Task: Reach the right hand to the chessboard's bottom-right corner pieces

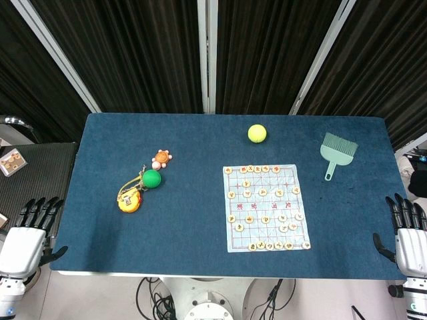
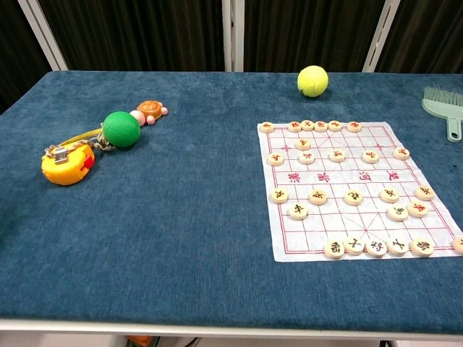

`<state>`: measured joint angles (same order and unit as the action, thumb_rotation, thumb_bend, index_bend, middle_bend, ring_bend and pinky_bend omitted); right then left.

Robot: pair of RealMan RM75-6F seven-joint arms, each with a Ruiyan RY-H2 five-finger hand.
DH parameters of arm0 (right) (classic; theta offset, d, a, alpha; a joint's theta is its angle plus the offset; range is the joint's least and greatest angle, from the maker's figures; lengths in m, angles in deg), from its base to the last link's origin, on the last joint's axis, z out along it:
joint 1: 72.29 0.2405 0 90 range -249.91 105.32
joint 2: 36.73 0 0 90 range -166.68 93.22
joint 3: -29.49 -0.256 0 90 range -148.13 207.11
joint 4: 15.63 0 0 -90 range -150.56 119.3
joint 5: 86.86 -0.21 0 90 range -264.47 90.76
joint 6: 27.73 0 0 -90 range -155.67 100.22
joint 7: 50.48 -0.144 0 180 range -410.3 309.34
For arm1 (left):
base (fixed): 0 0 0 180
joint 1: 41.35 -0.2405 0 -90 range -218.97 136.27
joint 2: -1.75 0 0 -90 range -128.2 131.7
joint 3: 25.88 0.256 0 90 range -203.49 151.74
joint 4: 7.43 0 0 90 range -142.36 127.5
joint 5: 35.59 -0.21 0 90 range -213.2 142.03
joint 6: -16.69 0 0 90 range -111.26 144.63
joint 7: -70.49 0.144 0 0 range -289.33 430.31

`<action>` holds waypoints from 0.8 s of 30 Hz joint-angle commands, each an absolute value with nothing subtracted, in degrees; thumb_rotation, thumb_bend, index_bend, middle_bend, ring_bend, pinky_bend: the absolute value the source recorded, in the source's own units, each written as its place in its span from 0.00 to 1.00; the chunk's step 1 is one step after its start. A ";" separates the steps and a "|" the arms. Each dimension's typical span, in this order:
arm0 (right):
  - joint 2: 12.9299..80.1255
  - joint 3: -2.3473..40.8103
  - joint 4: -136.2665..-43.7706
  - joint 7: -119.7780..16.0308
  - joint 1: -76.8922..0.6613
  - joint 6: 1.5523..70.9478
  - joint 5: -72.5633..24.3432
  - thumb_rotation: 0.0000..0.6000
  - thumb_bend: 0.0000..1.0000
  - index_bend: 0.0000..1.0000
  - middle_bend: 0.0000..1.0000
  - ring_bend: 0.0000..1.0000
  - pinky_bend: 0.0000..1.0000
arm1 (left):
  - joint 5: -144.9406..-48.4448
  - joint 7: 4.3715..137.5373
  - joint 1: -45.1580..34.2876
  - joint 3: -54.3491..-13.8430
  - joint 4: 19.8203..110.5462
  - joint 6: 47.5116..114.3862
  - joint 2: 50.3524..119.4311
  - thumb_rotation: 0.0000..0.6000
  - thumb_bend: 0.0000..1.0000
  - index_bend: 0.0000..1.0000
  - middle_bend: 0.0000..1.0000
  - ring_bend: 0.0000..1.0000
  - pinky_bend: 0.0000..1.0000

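A white paper chessboard [image 1: 265, 207] [image 2: 347, 189] lies right of centre on the blue table, dotted with round wooden pieces. Its near row holds several pieces, ending at the bottom-right corner pieces [image 1: 297, 245] [image 2: 421, 247]. My right hand [image 1: 408, 235] hangs off the table's right edge, fingers spread and empty, well to the right of that corner. Off the left edge my left hand [image 1: 28, 237] is likewise spread and empty. Neither hand shows in the chest view.
A yellow-green ball [image 1: 257, 133] [image 2: 312, 81] sits behind the board. A green hand brush [image 1: 335, 152] [image 2: 443, 105] lies at the back right. Left of centre are a green ball [image 1: 152, 178] [image 2: 121, 129], an orange turtle toy [image 1: 161, 159] and a yellow toy [image 1: 129, 200] [image 2: 67, 163].
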<state>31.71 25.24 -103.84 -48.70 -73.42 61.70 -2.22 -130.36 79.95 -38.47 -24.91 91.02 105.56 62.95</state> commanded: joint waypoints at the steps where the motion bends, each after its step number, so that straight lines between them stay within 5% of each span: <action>1: 31.70 25.24 -103.85 -48.66 -73.41 61.70 -2.21 1.00 0.26 0.00 0.00 0.00 0.00 | -130.31 79.90 -38.47 -24.90 90.99 105.53 62.97 1.00 0.11 0.06 0.05 0.00 0.00; 16: 32.47 26.95 -103.09 -47.21 -73.18 59.54 -1.66 1.00 0.25 0.00 0.00 0.00 0.00 | -130.31 79.17 -38.29 -24.93 90.46 105.37 63.31 1.00 0.11 0.06 0.05 0.00 0.00; 24: 36.78 30.16 -99.83 -44.95 -71.97 56.96 2.39 1.00 0.26 0.10 0.00 0.00 0.00 | -130.70 78.74 -38.56 -24.56 89.61 105.72 64.22 1.00 0.11 0.06 0.05 0.00 0.00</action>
<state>35.95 29.55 -100.59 -45.16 -72.29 57.33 1.53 -130.65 78.80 -38.50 -24.60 89.66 105.66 64.20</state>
